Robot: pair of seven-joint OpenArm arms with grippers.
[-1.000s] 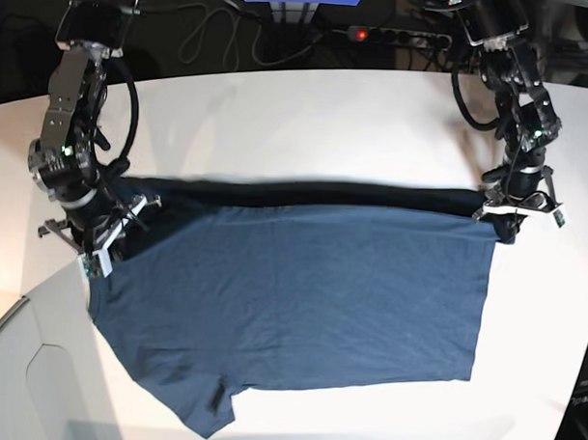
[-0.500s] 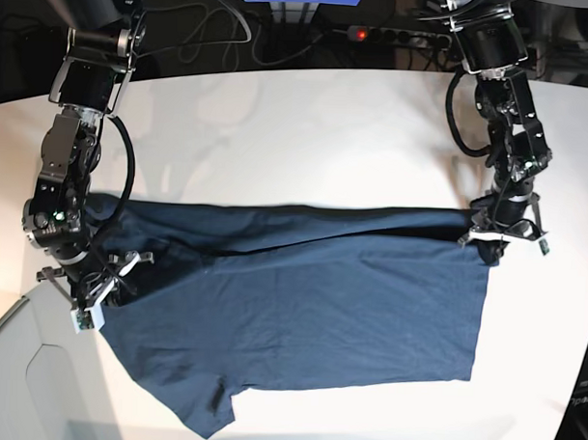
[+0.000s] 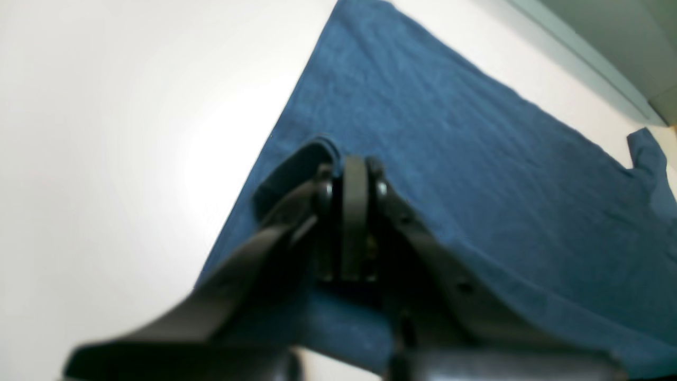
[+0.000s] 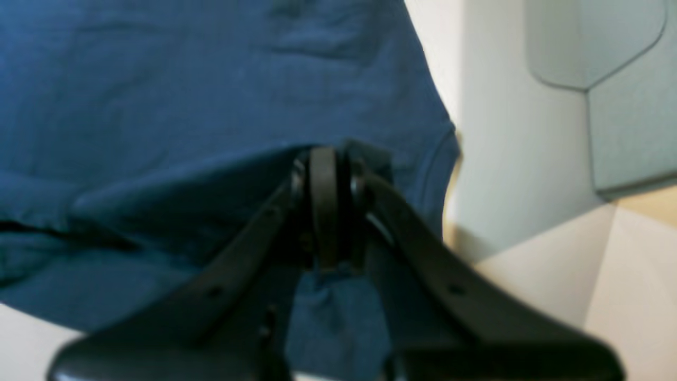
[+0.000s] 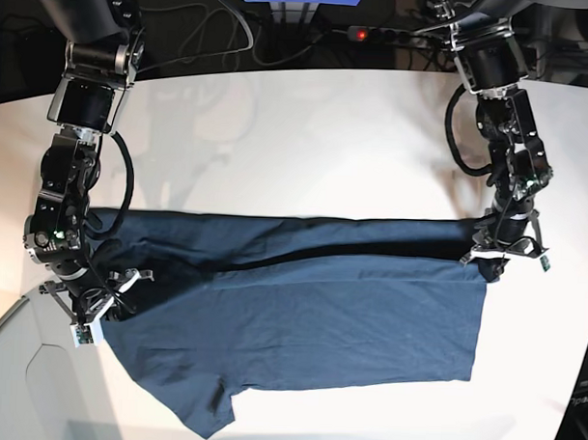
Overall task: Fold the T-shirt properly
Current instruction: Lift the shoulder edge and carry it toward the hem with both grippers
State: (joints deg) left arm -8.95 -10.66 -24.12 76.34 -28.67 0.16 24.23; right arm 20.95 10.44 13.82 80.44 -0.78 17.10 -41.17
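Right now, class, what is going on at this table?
A two-armed robot is folding a navy T-shirt on a white table. The left gripper and right gripper are each shut on one end of a fabric edge, holding it raised above the layer lying flat beneath. The fold is not yet laid down.

The white table (image 5: pixel 306 143) carries the navy T-shirt (image 5: pixel 310 327), spread partly folded.

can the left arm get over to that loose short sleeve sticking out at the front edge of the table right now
Probably not: the left gripper is shut on the dark navy-blue cotton T-shirt, and the sleeve lies at the far opposite corner, nearer the right gripper, which is also shut on the shirt.
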